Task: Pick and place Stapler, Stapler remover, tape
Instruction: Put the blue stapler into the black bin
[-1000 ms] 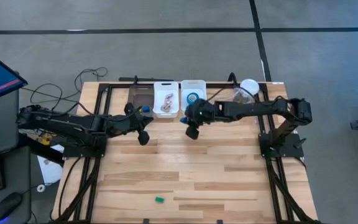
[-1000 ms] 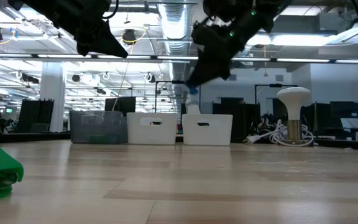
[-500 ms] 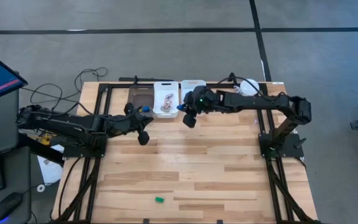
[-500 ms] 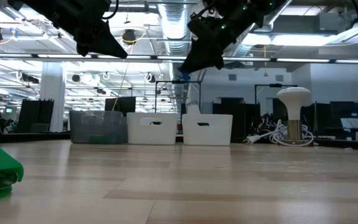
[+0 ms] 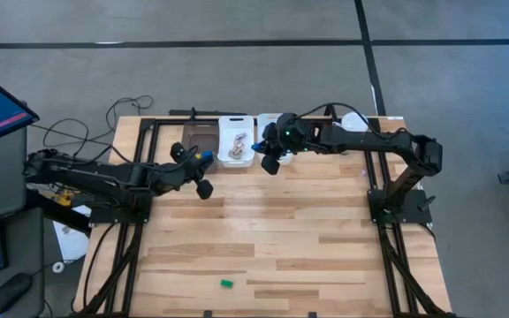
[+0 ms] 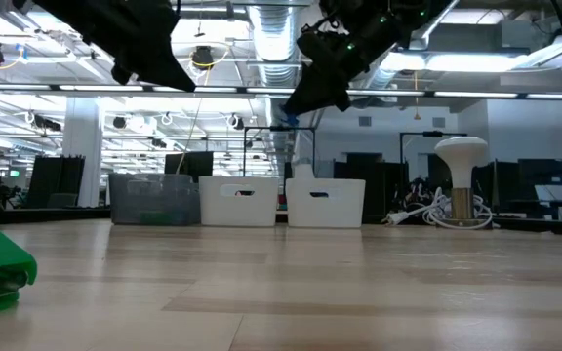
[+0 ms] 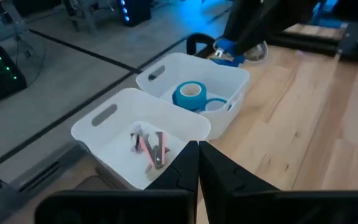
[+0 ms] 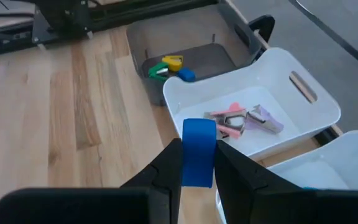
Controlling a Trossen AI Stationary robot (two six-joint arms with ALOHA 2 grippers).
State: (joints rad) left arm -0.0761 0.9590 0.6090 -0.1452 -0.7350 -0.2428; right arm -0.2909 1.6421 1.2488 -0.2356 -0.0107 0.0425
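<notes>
Three bins line the wooden table's (image 5: 263, 230) upper edge, one grey (image 8: 191, 62), two white (image 8: 260, 124), and the right gripper (image 8: 197, 163) hangs above them pinching one bright-blue stapler, left gripper (image 7: 197, 163) pressed shut alongside.

Two white bins (image 7: 229, 78) are seen side by side w/ a blue tape roll (image 7: 188, 94) in the farther one and pink staple removers (image 7: 149, 145) in the nearer. Left gripper (image 7: 197, 163) fingers are pressed together.
</notes>
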